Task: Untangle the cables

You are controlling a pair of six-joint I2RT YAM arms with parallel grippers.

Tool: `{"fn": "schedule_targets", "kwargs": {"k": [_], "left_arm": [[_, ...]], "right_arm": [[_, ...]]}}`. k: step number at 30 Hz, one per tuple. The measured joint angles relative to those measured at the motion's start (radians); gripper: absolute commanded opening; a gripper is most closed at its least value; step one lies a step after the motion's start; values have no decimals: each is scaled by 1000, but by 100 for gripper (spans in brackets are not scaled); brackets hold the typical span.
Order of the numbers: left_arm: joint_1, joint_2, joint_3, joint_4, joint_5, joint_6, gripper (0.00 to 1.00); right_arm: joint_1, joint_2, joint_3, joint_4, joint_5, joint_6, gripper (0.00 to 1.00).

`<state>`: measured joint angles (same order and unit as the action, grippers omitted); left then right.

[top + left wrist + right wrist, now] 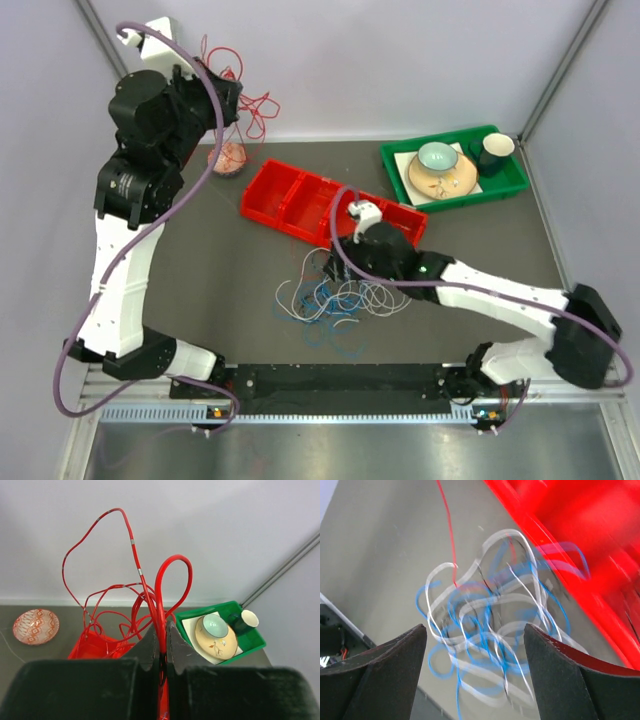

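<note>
untangling: half up, half down

the left claw [160,632] sits high near the back wall, pressed together on the red cables [159,580], which loop above it. the right claw [475,630] hangs spread wide, gripping nothing, over the white and blue cables [490,635] tangled on the counter [200,270] just beside the red tray [300,200].
</note>
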<state>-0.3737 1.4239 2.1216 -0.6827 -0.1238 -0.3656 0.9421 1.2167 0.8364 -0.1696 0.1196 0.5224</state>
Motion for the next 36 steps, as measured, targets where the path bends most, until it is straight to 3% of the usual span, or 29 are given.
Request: {"fn": "schedule_targets", "kwargs": {"k": [6, 10, 12, 14, 15, 22, 31, 36], "left_arm": [[0, -40, 6, 0, 29, -21, 0], [0, -70, 6, 0, 40, -32, 0], [0, -81, 6, 0, 48, -34, 0], [0, -89, 6, 0, 56, -35, 0], [0, -90, 6, 0, 57, -35, 0], [0, -98, -23, 0, 40, -25, 0], [1, -100, -163, 2, -79, 22, 0], [12, -42, -206, 2, -99, 28, 0]], "right_arm": [[3, 300, 155, 205, -90, -79, 77], [4, 458, 221, 328, -122, -84, 68], [4, 543, 268, 367, -125, -82, 51], [4, 614, 327, 373, -129, -73, 13], [4, 640, 354, 376, -131, -69, 0], [4, 640, 427, 375, -146, -51, 0], [4, 336, 435, 367, -193, -58, 0], [4, 294, 498, 404, -193, -72, 0]]}}
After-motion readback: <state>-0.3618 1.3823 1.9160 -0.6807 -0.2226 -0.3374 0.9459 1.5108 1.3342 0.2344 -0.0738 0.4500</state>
